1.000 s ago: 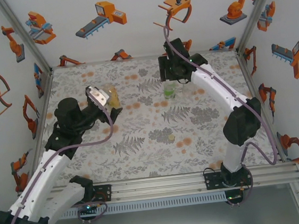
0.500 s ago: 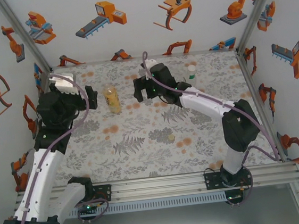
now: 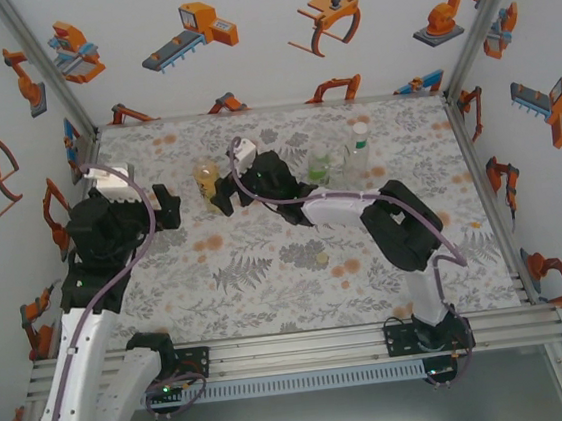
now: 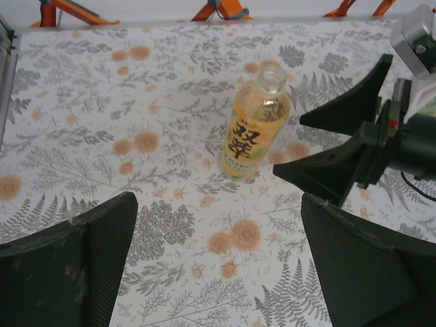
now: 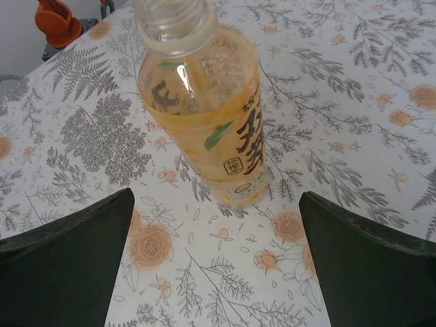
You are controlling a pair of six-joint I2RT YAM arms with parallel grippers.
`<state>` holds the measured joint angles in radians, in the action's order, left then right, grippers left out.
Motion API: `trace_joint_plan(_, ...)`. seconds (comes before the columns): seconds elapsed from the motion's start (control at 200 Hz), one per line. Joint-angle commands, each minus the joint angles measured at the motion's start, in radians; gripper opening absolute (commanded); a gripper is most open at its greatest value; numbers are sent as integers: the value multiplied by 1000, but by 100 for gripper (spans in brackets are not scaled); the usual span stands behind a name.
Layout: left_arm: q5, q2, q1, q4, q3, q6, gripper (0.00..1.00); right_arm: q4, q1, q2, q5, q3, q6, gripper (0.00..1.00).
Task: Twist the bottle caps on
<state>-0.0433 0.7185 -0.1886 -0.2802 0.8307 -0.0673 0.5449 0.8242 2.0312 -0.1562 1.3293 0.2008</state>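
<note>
Three bottles stand upright on the flowered counter (image 3: 268, 282). We see the amber-yellow bottle (image 3: 207, 183) toward the far left of the middle, its mouth open with no cap on it. Well to its right stand the green-tinted bottle (image 3: 319, 166) and, just beside that, the slim clear bottle (image 3: 359, 150), which wears a white cap (image 3: 359, 129). From above we cannot tell whether the green-tinted bottle is capped. One small yellow-green cap (image 3: 321, 258) lies alone on the counter, nearer to us and well apart from all three bottles.

We find the right gripper (image 3: 221, 194) just to the right of the amber-yellow bottle, its fingers spread wide and holding nothing. In its wrist view the bottle sits ahead, centred between the two fingers and touching neither.

We see the left gripper (image 3: 165, 208) on the bottle's other side, near it but apart. Its fingers are also spread wide and empty. Its wrist view shows the amber-yellow bottle with the right gripper's fingers close beside it.
</note>
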Motion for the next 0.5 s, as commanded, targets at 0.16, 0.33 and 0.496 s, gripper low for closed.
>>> trace_joint_plan(0.16,-12,-41,8,-24,-19,-8,97,92,9,126,-11,188,-15,97)
trace_joint_plan(0.33,-15,-42,9,-31,-19,-4,97,53,10,206,-3,307,5,94)
trace_joint_plan(0.496,-47,-40,9,-30,-19,-1,97,14,13,264,-5,386,25,89)
